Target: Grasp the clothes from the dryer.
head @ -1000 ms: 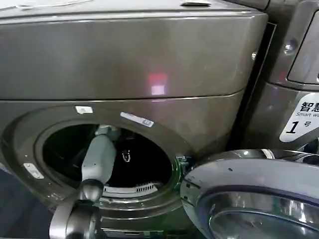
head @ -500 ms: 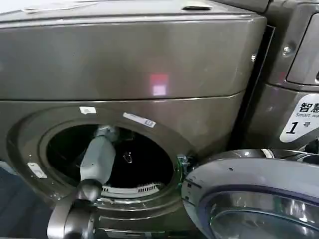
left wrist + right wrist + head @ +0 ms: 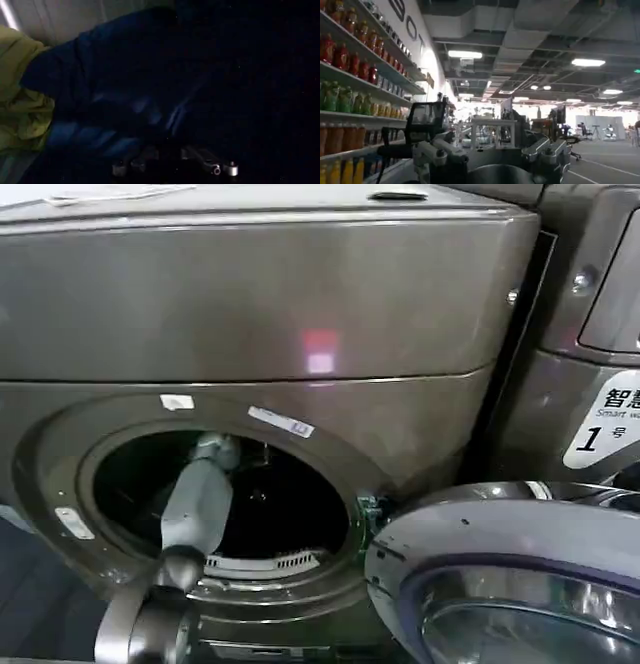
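My left arm reaches into the dryer point(image 3: 300, 304) through its round hole; my left tool point(image 3: 175, 162) is deep inside, right at the clothes point(image 3: 150, 90); it is shut; my right tool point(image 3: 492, 150) is open, away from the dryer.
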`<state>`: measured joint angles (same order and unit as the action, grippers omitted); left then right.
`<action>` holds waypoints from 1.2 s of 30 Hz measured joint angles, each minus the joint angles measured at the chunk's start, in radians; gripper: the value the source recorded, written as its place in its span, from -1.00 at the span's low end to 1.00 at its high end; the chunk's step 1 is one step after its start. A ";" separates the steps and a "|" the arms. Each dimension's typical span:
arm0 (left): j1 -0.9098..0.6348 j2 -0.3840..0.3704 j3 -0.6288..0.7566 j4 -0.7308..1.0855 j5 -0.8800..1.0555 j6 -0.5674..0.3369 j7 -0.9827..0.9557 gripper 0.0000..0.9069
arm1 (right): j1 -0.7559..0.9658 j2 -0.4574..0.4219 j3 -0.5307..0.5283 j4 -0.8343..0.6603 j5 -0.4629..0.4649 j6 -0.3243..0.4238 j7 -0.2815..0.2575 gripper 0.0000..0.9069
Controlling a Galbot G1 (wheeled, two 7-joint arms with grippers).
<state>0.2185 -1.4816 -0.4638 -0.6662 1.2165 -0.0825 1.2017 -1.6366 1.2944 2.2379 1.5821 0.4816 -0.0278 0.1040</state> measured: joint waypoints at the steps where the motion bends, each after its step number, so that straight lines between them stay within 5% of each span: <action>1: 0.003 0.000 0.000 -0.005 -0.004 0.000 -0.008 -1.00 | 0.000 0.000 0.000 0.000 0.000 0.000 0.000 1.00; 16: 0.062 -0.010 0.014 -0.163 -0.280 0.095 -0.289 -1.00 | -0.005 -0.002 -0.007 0.029 -0.005 -0.038 0.028 1.00; 36: 0.135 -0.080 0.058 -0.312 -0.885 0.208 -0.884 -1.00 | -0.019 0.004 0.002 0.047 -0.007 -0.029 0.030 1.00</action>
<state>0.3531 -1.5620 -0.4054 -0.9783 0.3320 0.1255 0.3177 -1.6555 1.2986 2.2400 1.6288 0.4742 -0.0569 0.1337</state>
